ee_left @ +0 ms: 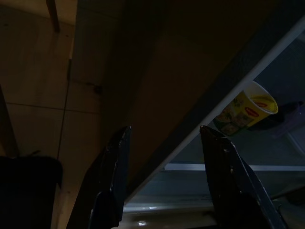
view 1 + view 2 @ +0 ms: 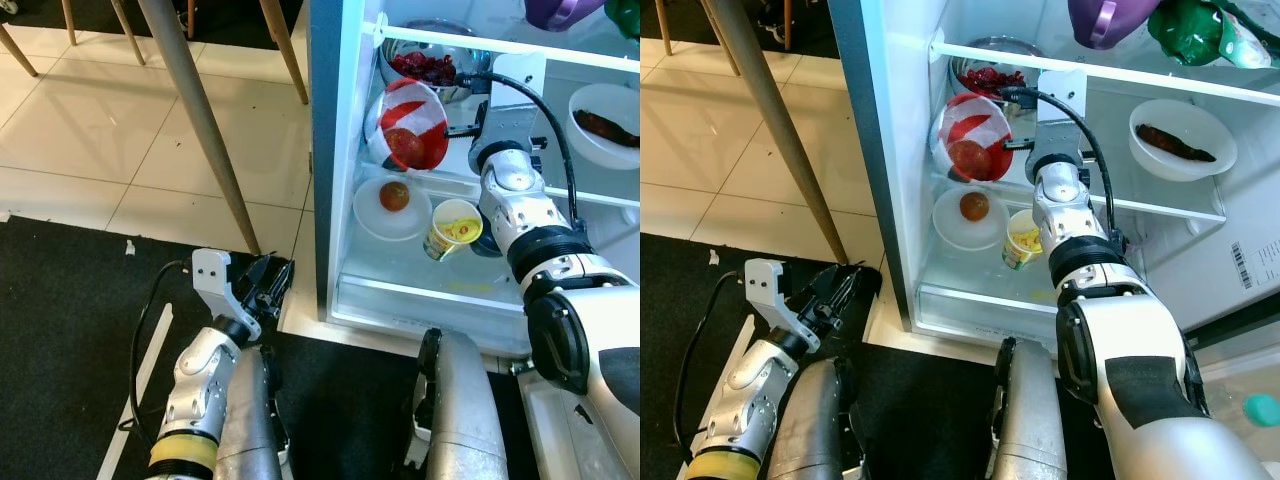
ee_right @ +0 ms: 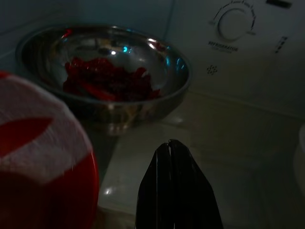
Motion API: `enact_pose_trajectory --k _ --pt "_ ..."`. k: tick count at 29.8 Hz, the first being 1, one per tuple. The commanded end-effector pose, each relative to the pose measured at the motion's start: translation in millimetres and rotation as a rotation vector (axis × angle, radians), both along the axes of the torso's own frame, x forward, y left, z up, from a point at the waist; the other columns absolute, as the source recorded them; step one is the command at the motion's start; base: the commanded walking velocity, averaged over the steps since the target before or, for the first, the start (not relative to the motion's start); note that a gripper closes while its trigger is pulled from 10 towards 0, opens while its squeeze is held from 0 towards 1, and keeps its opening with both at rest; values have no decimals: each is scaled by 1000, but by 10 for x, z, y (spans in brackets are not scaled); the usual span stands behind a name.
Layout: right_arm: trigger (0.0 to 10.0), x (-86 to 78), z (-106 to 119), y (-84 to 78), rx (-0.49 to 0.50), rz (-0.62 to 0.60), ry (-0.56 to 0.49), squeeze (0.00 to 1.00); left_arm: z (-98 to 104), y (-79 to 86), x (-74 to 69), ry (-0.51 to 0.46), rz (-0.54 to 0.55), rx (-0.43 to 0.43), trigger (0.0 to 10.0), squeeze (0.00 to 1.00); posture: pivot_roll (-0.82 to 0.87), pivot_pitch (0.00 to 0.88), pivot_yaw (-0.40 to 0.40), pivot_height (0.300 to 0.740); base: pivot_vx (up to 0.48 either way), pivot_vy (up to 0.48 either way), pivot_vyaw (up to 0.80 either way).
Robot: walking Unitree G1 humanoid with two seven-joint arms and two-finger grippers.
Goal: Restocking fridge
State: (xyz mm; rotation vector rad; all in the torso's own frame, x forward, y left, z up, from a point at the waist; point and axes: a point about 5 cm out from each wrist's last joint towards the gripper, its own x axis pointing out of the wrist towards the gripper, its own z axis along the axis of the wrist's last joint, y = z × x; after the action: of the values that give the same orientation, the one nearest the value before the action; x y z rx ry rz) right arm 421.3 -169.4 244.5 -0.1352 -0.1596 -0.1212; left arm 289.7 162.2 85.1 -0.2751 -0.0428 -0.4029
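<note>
White fridge shelves (image 2: 600,196) fill the upper right. Right gripper (image 3: 174,157), fingers pressed together, sits just right of the tilted red-and-white bowl (image 2: 408,122) holding a round red fruit. Behind gleams a steel bowl (image 3: 102,71); below, a yellow cup (image 2: 452,228). Left gripper (image 1: 164,136) hangs spread.

You can't see the right gripper (image 2: 452,131) tips from the head views: the gripper's own body covers them. Steel bowl (image 2: 432,62) sits half behind the shelf edge and the red bowl. Purple item (image 2: 1108,18) and green bag (image 2: 1188,28) are cut off at the top edge. Left wrist view is dark; cup (image 1: 245,110) label unreadable.
</note>
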Motion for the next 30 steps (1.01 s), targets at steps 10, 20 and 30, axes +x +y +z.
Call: enact_pose_trajectory --k 10,20,30 --pt "10000 -10 63 -124 36 -28 -34 0 -68 -66 3 25 -19 -20 10000 0 34 264 -10 515 0 0 0" --pt "10000 -20 -21 -84 42 1 -19 0 -71 -77 11 24 -22 -22 10000 0 32 257 -7 515 0 0 0" --pt "10000 -65 -208 -86 70 57 3 0 -80 -102 38 26 -29 -25 10000 0 18 243 -4 515 0 0 0"
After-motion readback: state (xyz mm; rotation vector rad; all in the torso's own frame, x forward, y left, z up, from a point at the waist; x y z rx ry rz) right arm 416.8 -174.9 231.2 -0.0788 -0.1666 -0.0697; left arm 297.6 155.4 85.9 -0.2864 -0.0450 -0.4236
